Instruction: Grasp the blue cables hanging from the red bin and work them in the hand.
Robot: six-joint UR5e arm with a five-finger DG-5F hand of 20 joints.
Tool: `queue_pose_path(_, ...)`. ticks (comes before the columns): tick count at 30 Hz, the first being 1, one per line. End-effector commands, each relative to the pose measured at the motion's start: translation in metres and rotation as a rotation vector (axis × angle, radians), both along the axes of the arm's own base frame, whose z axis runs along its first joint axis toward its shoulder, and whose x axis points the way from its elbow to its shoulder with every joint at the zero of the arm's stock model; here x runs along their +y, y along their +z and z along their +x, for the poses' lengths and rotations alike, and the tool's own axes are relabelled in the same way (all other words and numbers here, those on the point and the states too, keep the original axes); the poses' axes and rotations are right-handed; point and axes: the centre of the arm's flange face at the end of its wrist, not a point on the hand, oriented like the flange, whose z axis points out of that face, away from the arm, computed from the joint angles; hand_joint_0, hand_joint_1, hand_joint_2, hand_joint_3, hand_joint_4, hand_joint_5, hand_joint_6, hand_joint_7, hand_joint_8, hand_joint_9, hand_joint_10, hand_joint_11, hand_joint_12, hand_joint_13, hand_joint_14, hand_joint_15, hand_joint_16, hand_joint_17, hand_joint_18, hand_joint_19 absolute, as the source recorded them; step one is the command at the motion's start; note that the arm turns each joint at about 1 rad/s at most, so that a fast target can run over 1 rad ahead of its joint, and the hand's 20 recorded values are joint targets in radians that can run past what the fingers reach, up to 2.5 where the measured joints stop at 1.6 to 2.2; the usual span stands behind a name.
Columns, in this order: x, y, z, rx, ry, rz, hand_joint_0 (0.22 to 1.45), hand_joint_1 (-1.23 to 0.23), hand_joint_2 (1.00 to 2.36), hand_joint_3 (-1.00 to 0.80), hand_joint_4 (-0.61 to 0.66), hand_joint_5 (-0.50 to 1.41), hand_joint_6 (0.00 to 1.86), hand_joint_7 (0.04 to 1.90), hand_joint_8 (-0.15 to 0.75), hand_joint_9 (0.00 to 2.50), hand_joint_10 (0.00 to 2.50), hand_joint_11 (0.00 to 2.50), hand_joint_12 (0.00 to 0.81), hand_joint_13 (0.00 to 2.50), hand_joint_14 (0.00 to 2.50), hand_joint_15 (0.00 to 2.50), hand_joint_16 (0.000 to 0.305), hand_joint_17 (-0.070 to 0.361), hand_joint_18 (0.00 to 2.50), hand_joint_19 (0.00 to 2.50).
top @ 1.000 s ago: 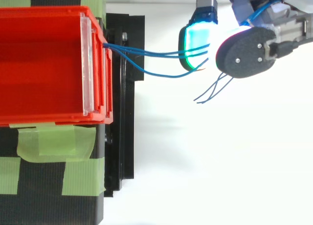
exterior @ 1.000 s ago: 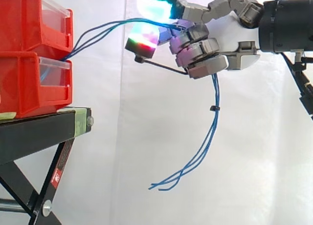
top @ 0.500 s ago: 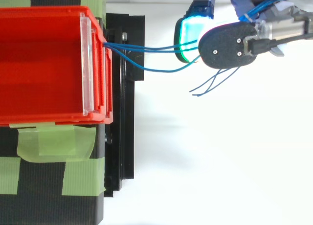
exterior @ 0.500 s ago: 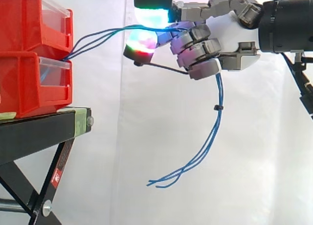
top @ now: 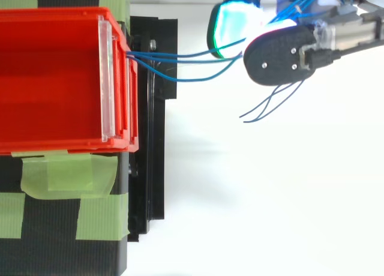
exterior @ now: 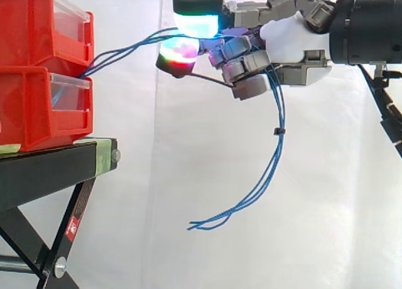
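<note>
Blue cables (exterior: 278, 116) run through the hand (exterior: 286, 41), whose grey fingers (exterior: 242, 66) are curled in tight and closed round them against the white palm. In the side view the strands drop out from behind the lowest curled finger and hang free in a long bow. A small black tie (exterior: 275, 131) bunches them a little below the hand, and their loose ends sweep left and finish in mid-air, well clear of everything.

On the other side of the grip, the cables pass between two glowing pads. A cyan-green one (exterior: 196, 22) sits just above them and a red-and-green one (exterior: 178, 52) just below. Whether either pad presses on the strands cannot be told.

From there the cables stretch left, spreading slightly and sloping down. From above they show as separate strands (top: 186, 60) crossing the open gap, two nearly straight and one sagging lower.

They end at the front of the red bins, slipping in at the seam between the upper bin (exterior: 31, 25) and the lower bin (exterior: 31, 110). In the top view they disappear under the clear front lip of the bin (top: 54, 13).

Both bins rest stacked on the black stand (exterior: 50, 166), with strips of green tape (top: 66, 174) across the stand beside the bin. Behind it all hangs the white curtain (exterior: 157, 176).
</note>
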Motion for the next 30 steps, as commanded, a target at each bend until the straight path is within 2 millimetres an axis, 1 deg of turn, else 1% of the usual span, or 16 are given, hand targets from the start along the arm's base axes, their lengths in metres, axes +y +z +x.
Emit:
queue_pose_path(1,-0.0005,0.0003,0.0000,-0.001,0.000,0.000,0.86,-0.83,1.02,-0.41,0.21,0.04,0.44,1.24,0.440,0.06,2.50,2.50,0.500,0.50,2.50,1.68,0.057,0.127,1.23,1.67)
queue_pose_path(2,-0.0012,0.0003,-0.0002,-0.001,0.000,-0.002,0.88,-0.83,1.01,-0.36,0.21,0.01,0.56,1.16,0.447,0.05,2.50,2.50,0.503,0.50,2.50,1.62,0.057,0.128,1.20,1.52)
queue_pose_path(3,-0.0012,0.0003,-0.0002,-0.001,0.000,0.000,0.90,-0.84,1.01,-0.29,0.21,0.00,0.58,1.15,0.446,0.05,2.50,2.50,0.504,0.51,2.50,1.58,0.058,0.130,1.21,1.51)
queue_pose_path(4,-0.0011,0.0003,-0.0001,-0.001,0.002,-0.002,0.92,-0.84,1.01,-0.26,0.22,-0.01,0.60,1.13,0.449,0.05,2.50,2.50,0.499,0.51,2.50,1.58,0.060,0.135,1.21,1.46)
queue_pose_path(5,-0.0011,0.0003,-0.0001,0.000,0.001,-0.003,0.93,-0.84,1.01,-0.26,0.21,0.01,0.55,1.16,0.440,0.06,2.50,2.50,0.498,0.51,2.50,1.63,0.059,0.133,1.25,1.61)
queue_pose_path(7,-0.0011,0.0003,-0.0001,0.001,0.001,-0.006,0.94,-0.83,1.01,-0.29,0.22,0.01,0.57,1.15,0.436,0.07,2.50,2.50,0.495,0.53,2.50,1.59,0.058,0.130,1.26,1.62)
queue_pose_path(8,-0.0010,-0.0006,0.0001,0.003,0.001,-0.009,0.93,-0.82,1.02,-0.34,0.22,0.03,0.56,1.16,0.437,0.11,2.50,2.50,0.490,0.54,2.50,1.60,0.056,0.127,1.28,1.64)
queue_pose_path(9,-0.0011,0.0003,-0.0001,0.002,0.001,-0.010,0.92,-0.81,1.01,-0.43,0.23,0.07,0.54,1.18,0.439,0.14,2.50,2.50,0.488,0.57,2.50,1.61,0.054,0.120,1.31,1.66)
queue_pose_path(10,-0.0010,0.0004,0.0000,0.001,0.001,-0.012,0.92,-0.80,1.01,-0.47,0.23,0.08,0.53,1.19,0.438,0.15,2.50,2.50,0.483,0.58,2.50,1.60,0.053,0.120,1.32,1.67)
queue_pose_path(13,-0.0010,0.0004,0.0000,0.001,0.001,-0.012,0.86,-0.77,1.01,-0.71,0.25,0.16,0.49,1.21,0.453,0.27,2.50,2.50,0.482,0.65,2.50,1.59,0.055,0.123,1.37,1.54)
queue_pose_path(16,-0.0010,0.0004,0.0000,0.001,0.001,-0.012,0.83,-0.74,1.01,-0.83,0.26,0.20,0.48,1.22,0.458,0.35,2.50,2.50,0.486,0.71,2.50,1.58,0.055,0.123,1.40,1.51)
queue_pose_path(21,-0.0010,0.0004,0.0000,0.002,0.001,-0.015,0.83,-0.73,1.00,-0.90,0.28,0.26,0.49,1.22,0.460,0.47,2.50,2.50,0.479,0.79,2.50,1.58,0.055,0.123,1.48,1.49)
queue_pose_path(26,0.0015,0.0003,0.0003,0.004,0.004,-0.016,0.86,-0.70,1.00,-0.91,0.27,0.32,0.50,1.24,0.462,0.61,2.50,2.50,0.468,0.89,2.50,1.59,0.052,0.118,1.58,1.54)
queue_pose_path(28,0.0023,0.0001,0.0003,0.006,0.005,-0.016,0.89,-0.69,1.01,-0.87,0.27,0.34,0.51,1.23,0.457,0.66,2.50,2.50,0.462,0.93,2.50,1.59,0.053,0.118,1.61,1.50)
queue_pose_path(30,0.0024,0.0003,0.0005,0.004,0.005,-0.016,0.90,-0.69,1.01,-0.82,0.26,0.35,0.50,1.24,0.456,0.69,2.50,2.50,0.459,0.95,2.50,1.60,0.052,0.117,1.63,1.52)
